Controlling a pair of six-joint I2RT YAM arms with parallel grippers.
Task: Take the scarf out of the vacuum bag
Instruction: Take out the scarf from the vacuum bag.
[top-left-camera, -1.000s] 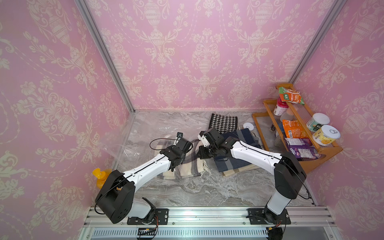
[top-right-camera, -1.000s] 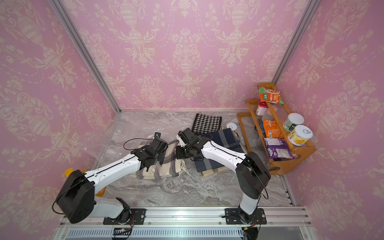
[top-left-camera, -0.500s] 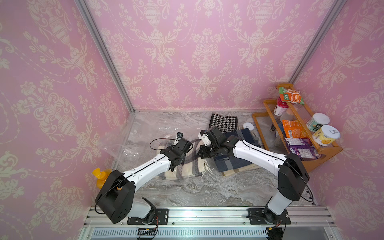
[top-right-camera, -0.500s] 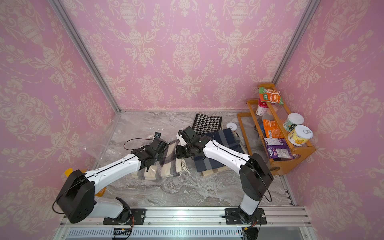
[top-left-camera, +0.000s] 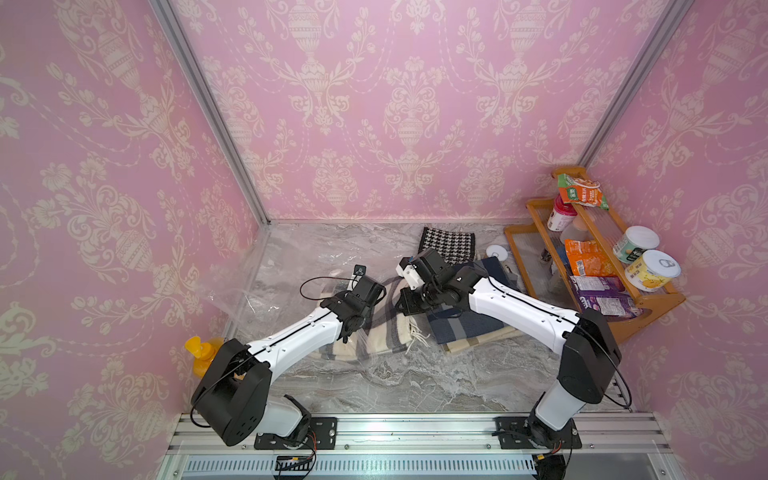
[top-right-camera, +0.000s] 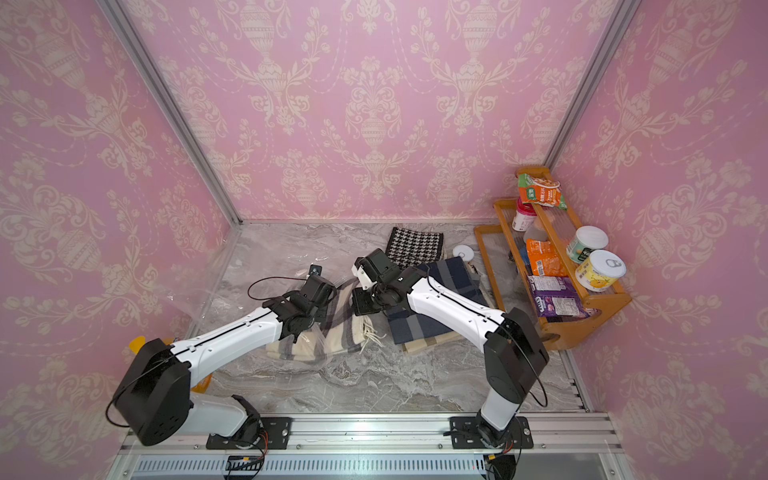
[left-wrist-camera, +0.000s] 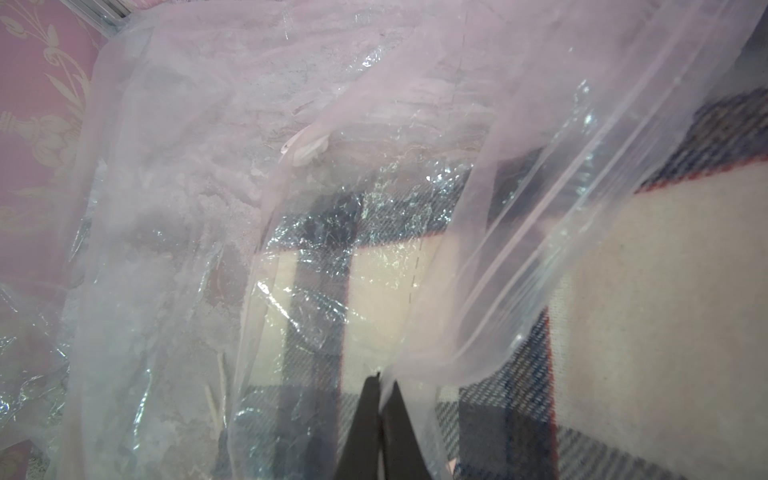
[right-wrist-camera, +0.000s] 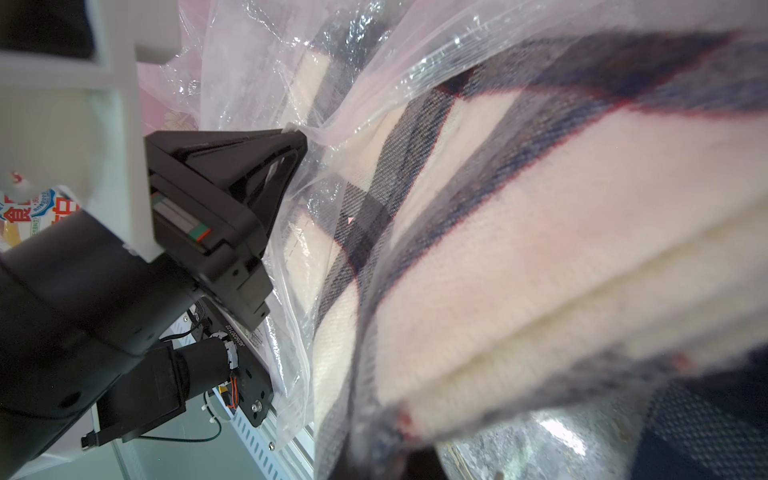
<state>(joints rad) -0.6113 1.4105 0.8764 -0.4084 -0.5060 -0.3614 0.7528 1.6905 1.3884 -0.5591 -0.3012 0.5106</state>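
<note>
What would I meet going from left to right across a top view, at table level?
Yellow object → cream plaid scarf → navy folded scarf → wooden rack. The vacuum bag overlaps the cream plaid scarf, so it is left out.

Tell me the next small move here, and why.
Probably draw the right fingers back toward their own side: they appear clamped on the cream-and-navy plaid scarf, half out of the crinkly transparent vacuum bag, whose edge the left fingers pinch.
</note>
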